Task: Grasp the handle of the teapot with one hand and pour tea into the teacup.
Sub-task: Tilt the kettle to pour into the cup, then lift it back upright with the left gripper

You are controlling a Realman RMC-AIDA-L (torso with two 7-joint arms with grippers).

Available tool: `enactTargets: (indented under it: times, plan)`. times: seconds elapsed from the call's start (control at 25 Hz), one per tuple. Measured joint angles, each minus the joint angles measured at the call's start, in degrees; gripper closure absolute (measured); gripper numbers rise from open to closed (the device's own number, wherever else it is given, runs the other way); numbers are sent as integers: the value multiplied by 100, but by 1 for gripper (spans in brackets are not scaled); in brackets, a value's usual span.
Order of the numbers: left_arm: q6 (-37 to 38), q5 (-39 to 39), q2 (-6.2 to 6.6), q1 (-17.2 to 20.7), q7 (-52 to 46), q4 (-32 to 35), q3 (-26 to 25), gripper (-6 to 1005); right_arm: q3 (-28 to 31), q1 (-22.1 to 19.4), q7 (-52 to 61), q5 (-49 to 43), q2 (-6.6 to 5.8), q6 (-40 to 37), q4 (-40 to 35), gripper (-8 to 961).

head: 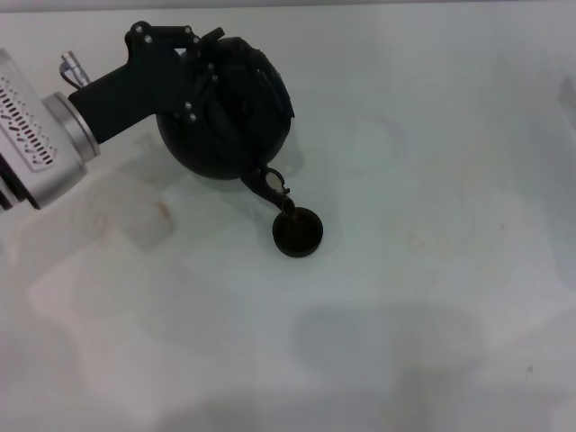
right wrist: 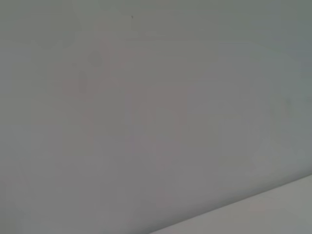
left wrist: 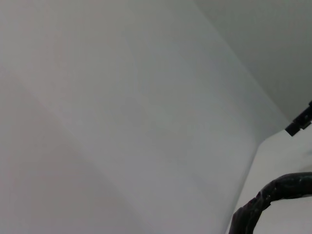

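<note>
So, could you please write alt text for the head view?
The left pincer holds a round matte black teapot tilted, spout down over a tiny dark round teacup on a white table. The right arm is out of view.

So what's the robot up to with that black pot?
The robot's left gripper is holding a round black teapot by its arched handle and has it tipped over, spout pointing down at a tiny dark teacup on the white table. It appears to be mid-pour, though no liquid can be made out. The right arm is not in sight.
</note>
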Motion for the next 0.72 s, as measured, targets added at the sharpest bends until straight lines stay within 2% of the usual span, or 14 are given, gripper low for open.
enactTargets:
  times: [0.72]
  plan:
    - [-72, -20, -9, -30, 80, -1, 125, 891, 0, 0, 0, 0, 0, -3, 0, 124]
